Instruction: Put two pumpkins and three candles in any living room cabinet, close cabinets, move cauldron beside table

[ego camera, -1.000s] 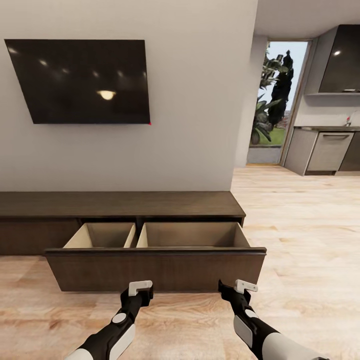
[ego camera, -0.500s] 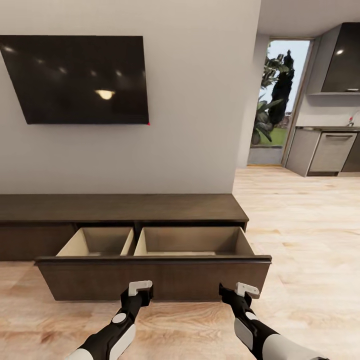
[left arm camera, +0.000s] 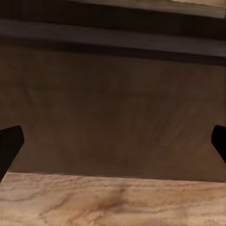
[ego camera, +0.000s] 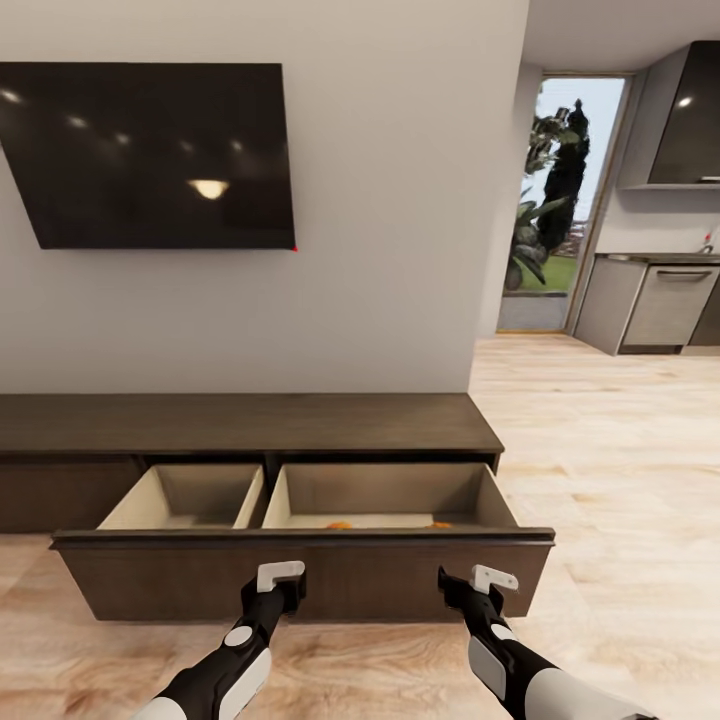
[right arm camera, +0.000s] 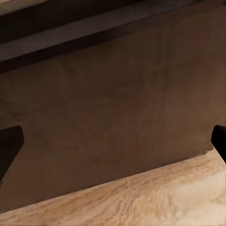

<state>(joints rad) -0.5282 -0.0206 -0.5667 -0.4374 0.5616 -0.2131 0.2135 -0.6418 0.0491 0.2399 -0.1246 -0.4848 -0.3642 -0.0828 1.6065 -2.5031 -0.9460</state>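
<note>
**Two grippers at the open drawer front**

Two grippers sit low in the head view, both close against the dark front panel of the cabinet (ego camera: 250, 425). The left gripper (ego camera: 285, 590) and the right gripper (ego camera: 460, 590) point at the pulled-out drawer (ego camera: 300, 575); contact with the panel cannot be told. In each wrist view the black fingertips (left arm camera: 9, 146) (right arm camera: 9, 146) stand at opposite edges with the brown panel between them: both sets of jaws spread wide, nothing held.

Drawer: wide, pale wood inside, split by a divider into a smaller left compartment and a larger right one. Two small orange shapes, likely the pumpkins (ego camera: 340, 524), peek above the front edge in the right compartment, one near its middle, one (ego camera: 440, 523) toward its right end. Most of each is hidden by the panel; stems not visible.

Surroundings: television (ego camera: 150, 155) on the wall above the cabinet. Light wood floor (ego camera: 600, 450). Far right, a kitchen unit (ego camera: 665, 305) beside a glass door (ego camera: 560, 190) with greenery outside.
</note>
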